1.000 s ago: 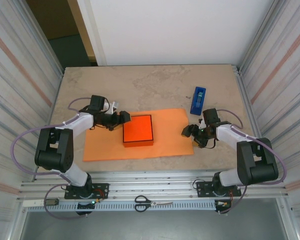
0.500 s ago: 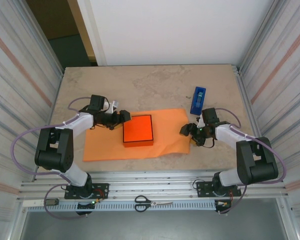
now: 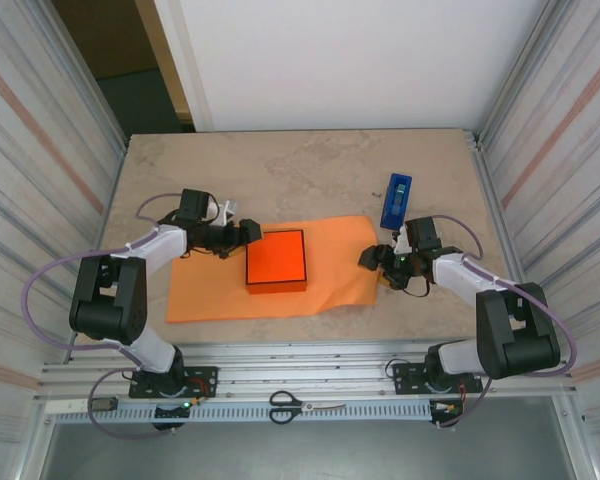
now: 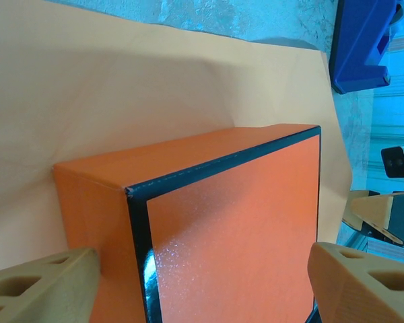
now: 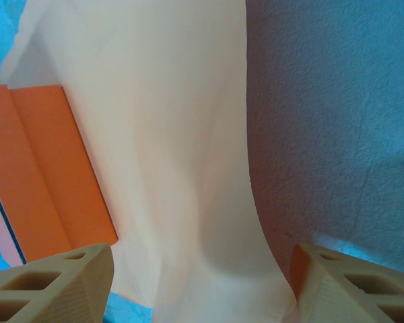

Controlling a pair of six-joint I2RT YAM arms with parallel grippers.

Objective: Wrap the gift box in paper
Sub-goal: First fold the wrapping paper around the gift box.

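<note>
Rightward, the paper's (image 3: 210, 290) edge has crept in toward the box (image 3: 277, 258), and the right gripper (image 3: 373, 258) has slid with it, while the left gripper (image 3: 248, 232) has stayed put. The box sits flat on the sheet, a little right of the sheet's middle, with more paper showing to its left than to its right. The left gripper's jaws stand apart, one finger (image 4: 44, 286) by the box's side wall and the other out past its top face, clamped on nothing. In the right wrist view the right gripper's (image 5: 202, 286) jaws are also apart, straddling the sheet's right margin, which swells up in a soft hump between them; nothing is pinched yet. The step in hand looks like lifting the right flap over the box. To do it well, the right fingers should close on the edge itself, not the hump, then carry it up and across low and slow so the sheet creases at the box's right wall instead of buckling. The left gripper would do best to brace the box so it does not skid left. The tape dispenser (image 3: 397, 200) lies just beyond the right gripper, so the lift should not swing toward it.
</note>
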